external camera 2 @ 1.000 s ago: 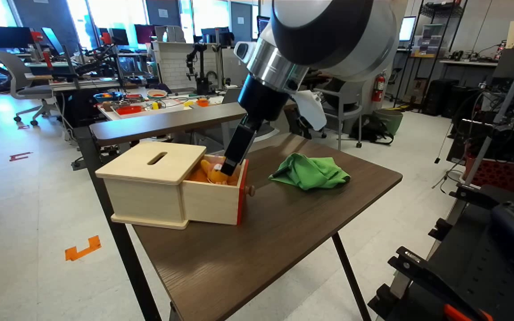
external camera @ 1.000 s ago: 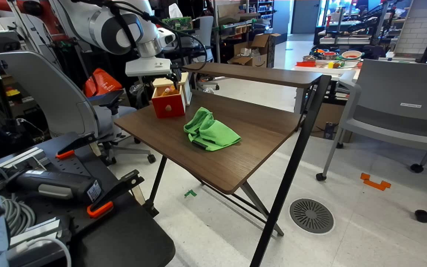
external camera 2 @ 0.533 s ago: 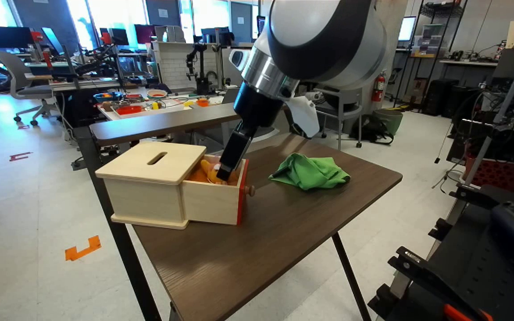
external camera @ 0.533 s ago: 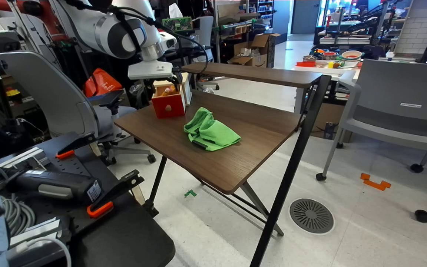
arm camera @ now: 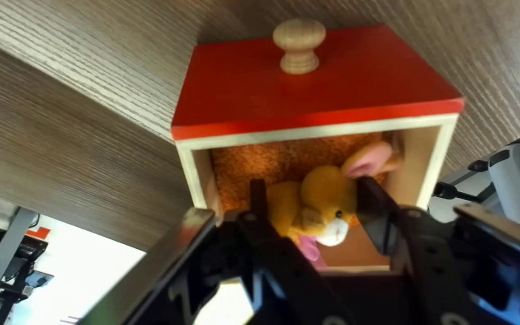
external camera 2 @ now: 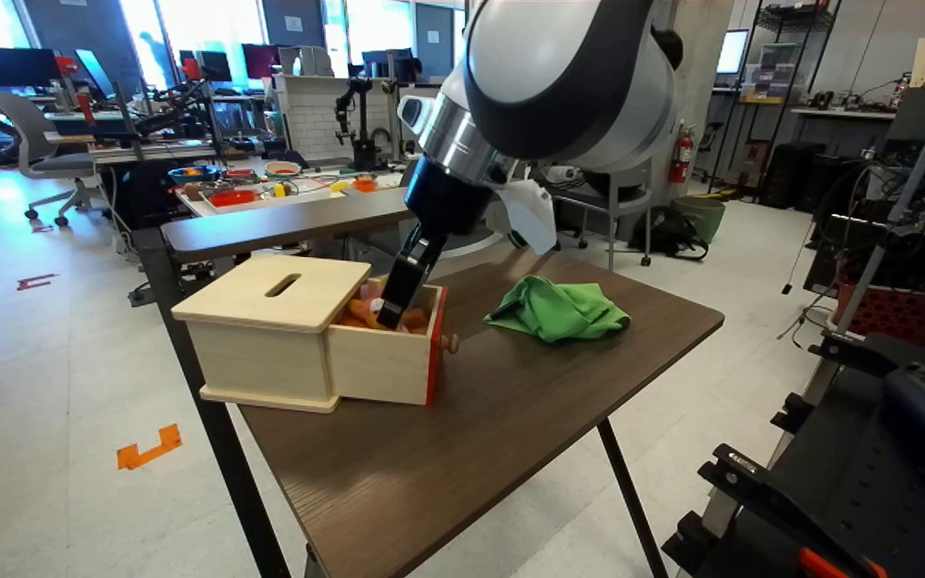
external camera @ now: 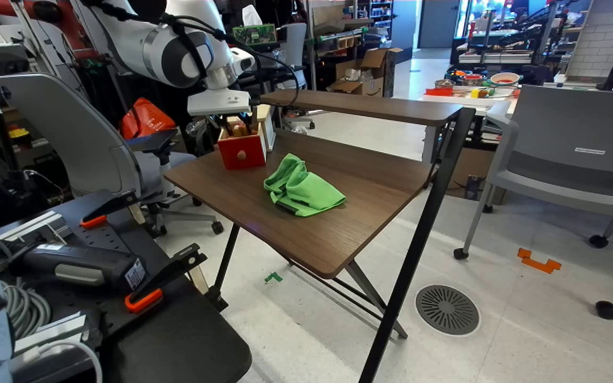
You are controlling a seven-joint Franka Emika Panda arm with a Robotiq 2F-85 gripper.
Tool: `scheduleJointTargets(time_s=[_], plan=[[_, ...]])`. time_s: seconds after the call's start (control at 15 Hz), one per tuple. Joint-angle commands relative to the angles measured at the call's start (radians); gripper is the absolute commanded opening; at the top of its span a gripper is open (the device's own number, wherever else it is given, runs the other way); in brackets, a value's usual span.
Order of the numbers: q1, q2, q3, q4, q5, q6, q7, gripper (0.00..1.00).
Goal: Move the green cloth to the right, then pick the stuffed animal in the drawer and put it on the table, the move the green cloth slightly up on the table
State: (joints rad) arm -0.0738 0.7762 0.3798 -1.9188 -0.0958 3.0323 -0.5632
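Observation:
The stuffed animal (arm camera: 327, 185), orange-yellow with a white muzzle and pink ear, lies in the open drawer (arm camera: 314, 90) with the red front and round knob. It also shows in an exterior view (external camera 2: 364, 311). My gripper (arm camera: 310, 194) reaches down into the drawer, its fingers on either side of the animal and touching its body and head. It is still closing on it; the fingertips are partly hidden in both exterior views, as at the gripper (external camera 2: 392, 313). The green cloth (external camera: 306, 189) lies crumpled on the brown table (external camera: 333, 244) in front of the drawer; the wrist view does not show it.
The wooden box (external camera 2: 270, 353) that holds the drawer stands at the table's end. A raised shelf (external camera: 365, 106) runs along one side of the table. A black workbench (external camera: 179, 330) with tools and a grey chair (external camera: 567, 138) stand nearby. Orange fuzzy material (arm camera: 255, 155) lines the drawer.
My gripper has moved lower into the drawer and toward the box. The stuffed animal has shifted and turned between the fingers. The cloth, box and drawer have not moved.

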Motion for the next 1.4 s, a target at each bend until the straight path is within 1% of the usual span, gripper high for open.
scheduleJointTargets(time_s=[0.0,0.2,0.27,0.4,0.47,0.73,0.93,1.13,1.2,1.33], plan=[[0.003,0.027,0.001,0.033,-0.040,0.003,0.029,0.22],[0.002,0.029,0.000,0.030,-0.041,0.001,0.028,0.02],[0.001,0.029,0.000,0.029,-0.041,0.001,0.028,0.00],[0.000,0.021,-0.001,0.020,-0.039,0.004,0.033,0.00],[-0.008,0.014,0.006,0.012,-0.037,0.006,0.031,0.02],[-0.047,-0.034,0.034,-0.042,-0.026,0.024,0.042,0.02],[-0.087,-0.086,0.061,-0.093,-0.018,0.040,0.052,0.02],[-0.153,-0.135,0.093,-0.146,-0.014,0.048,0.049,0.02],[-0.144,-0.146,0.062,-0.150,-0.022,0.065,0.060,0.02],[-0.179,-0.150,0.063,-0.149,-0.021,0.059,0.054,0.02]])
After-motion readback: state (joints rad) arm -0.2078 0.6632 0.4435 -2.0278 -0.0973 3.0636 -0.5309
